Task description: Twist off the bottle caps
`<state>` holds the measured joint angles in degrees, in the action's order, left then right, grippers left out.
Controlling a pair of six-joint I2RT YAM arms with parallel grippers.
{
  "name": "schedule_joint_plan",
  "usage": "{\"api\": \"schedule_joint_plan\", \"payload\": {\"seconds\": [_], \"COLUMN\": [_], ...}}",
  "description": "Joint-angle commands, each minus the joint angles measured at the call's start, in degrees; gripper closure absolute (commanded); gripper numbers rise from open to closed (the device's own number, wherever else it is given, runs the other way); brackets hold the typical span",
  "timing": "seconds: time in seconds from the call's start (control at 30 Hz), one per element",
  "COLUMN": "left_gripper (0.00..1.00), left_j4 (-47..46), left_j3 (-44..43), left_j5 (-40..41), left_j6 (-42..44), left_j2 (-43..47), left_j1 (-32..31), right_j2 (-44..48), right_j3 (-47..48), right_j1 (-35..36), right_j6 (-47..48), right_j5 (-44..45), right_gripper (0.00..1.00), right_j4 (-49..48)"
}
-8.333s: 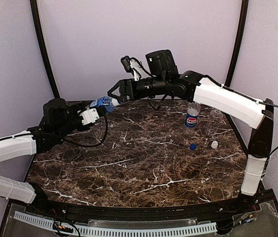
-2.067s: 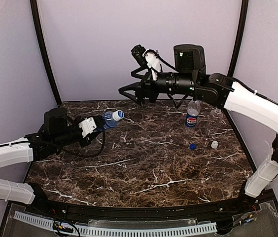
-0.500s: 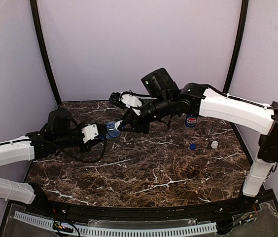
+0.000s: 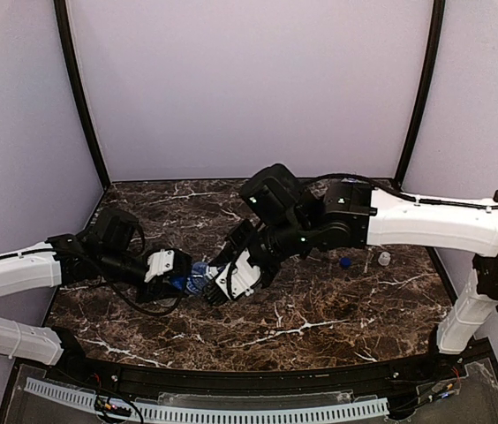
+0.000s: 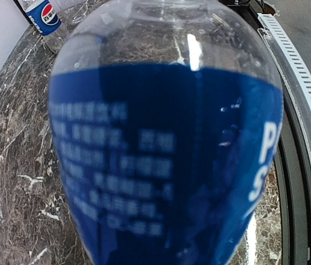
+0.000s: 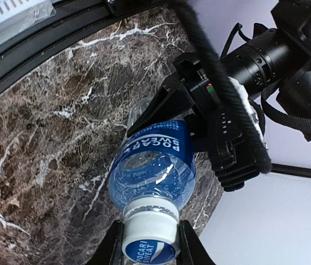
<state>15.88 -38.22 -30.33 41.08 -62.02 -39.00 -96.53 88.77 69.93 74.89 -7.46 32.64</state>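
I count three caps: one blue-topped cap (image 6: 150, 234) on the bottle (image 6: 154, 157) that I hold, and two lying loose on the table (image 4: 320, 318), a dark blue cap (image 4: 344, 261) and a white cap (image 4: 383, 259), near each other on the right side. Of bottles I can count two for certain: the blue-labelled one between my arms and a Pepsi bottle (image 5: 44, 12) in the top corner of my left wrist view. The table is dark brown marble veined with white and has a black rim, with a white perforated strip (image 4: 231, 411) along the near edge. Plain lilac walls (image 4: 249, 88) close it in, and two black poles (image 4: 77, 88) rise at the back corners. The held bottle is steeply tilted, cap end up, over the left-centre of the marble. Its long axis runs from one gripper to the other, base toward my left arm, cap pointing to my right and slightly toward the near edge. My left gripper (image 4: 183, 276) is clamped around the labelled body, whose blue label fills that wrist view. My right gripper (image 6: 151, 243) is closed tight on the cap, one of its fingers (image 6: 110, 247) pressing each side.
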Motion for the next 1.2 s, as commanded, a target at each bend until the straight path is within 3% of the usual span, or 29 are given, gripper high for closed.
{"api": "schedule_joint_plan", "payload": {"seconds": [0.0, 0.23, 0.57, 0.77, 0.97, 1.07, 1.17], "left_gripper": [0.79, 0.79, 0.80, 0.81, 0.82, 0.83, 0.83], "left_j4": [-1.3, -1.8, -2.9, -4.7, -7.3, -11.0, -16.1], "left_j3": [-2.2, -1.2, -0.6, 0.6, 1.0, 1.9, 3.4], "left_j5": [-4.5, -4.0, -2.8, -1.3, -0.1, 2.1, 8.5], "left_j6": [-2.0, -1.5, -1.4, -3.6, -4.8, -6.7, -10.6], "left_j2": [1.6, 2.1, 2.5, 3.4, 3.5, 3.9, 5.0], "left_j1": [-0.5, -0.5, -0.5, -0.5, -0.5, -0.4, -0.4], "right_j2": [-0.3, 3.1, 5.3, 13.2, 17.2, 17.4, 15.1], "right_j3": [-2.3, -10.4, -13.9, -18.5, -23.1, -21.0, -13.3], "right_j1": [1.8, 2.3, 2.2, 0.2, -0.7, -3.1, -9.9], "right_j6": [15.6, 24.5, 23.4, 11.3, 3.1, -12.7, -37.0], "right_j5": [8.9, 13.4, 12.0, 4.3, 4.4, 5.4, 7.2], "right_gripper": [1.00, 1.00, 1.00, 1.00, 1.00, 1.00, 1.00], "right_j4": [-7.2, -21.2, -27.9, -32.2, -35.6, -36.2, -27.0]}}
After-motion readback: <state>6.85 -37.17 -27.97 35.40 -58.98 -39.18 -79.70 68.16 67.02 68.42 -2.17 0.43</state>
